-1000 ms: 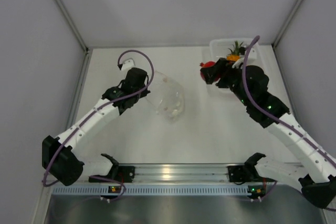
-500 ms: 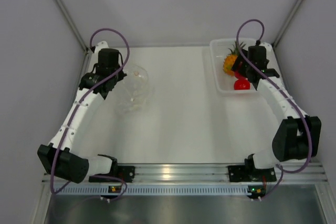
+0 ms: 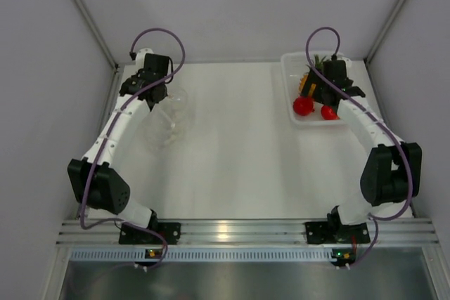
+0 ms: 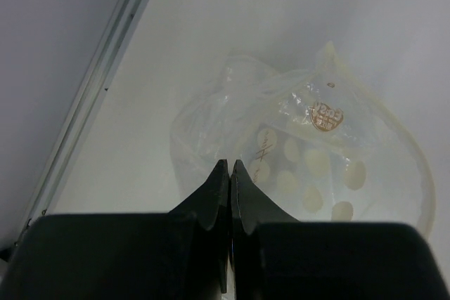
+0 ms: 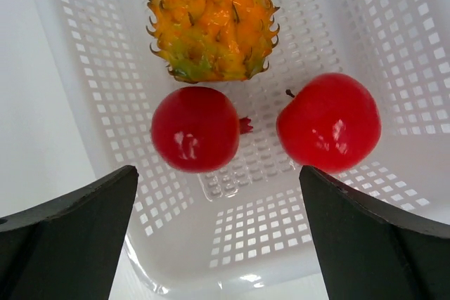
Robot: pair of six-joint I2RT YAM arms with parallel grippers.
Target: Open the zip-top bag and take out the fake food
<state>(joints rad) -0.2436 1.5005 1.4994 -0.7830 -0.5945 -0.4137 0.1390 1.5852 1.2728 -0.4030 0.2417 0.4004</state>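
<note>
White walls (image 3: 232, 12) box in a white tabletop (image 3: 239, 159). The zip-top bag (image 4: 309, 152) hangs crumpled from the left gripper above the tabletop's far left part, close to its left edge. It looks empty to us: clear film w/ pale printed dots, mouth gaping. The fake food (image 3: 304, 105) is all outside it, i.e. the pineapple (image 5: 211, 19), one red fruit (image 5: 195, 129) and a second red fruit (image 5: 328, 122), all on the floor of the bin (image 5: 394, 33) at the far right corner. The left gripper (image 4: 230, 168) has its jaws pressed together at the bag's edge, apparently pinching a fold. The right gripper (image 5: 218, 173) hangs over the bin, jaws spread wide, nothing in them. We judge opening & removal done; what's left is prob. just letting go of the bag & pulling both arms back.
</note>
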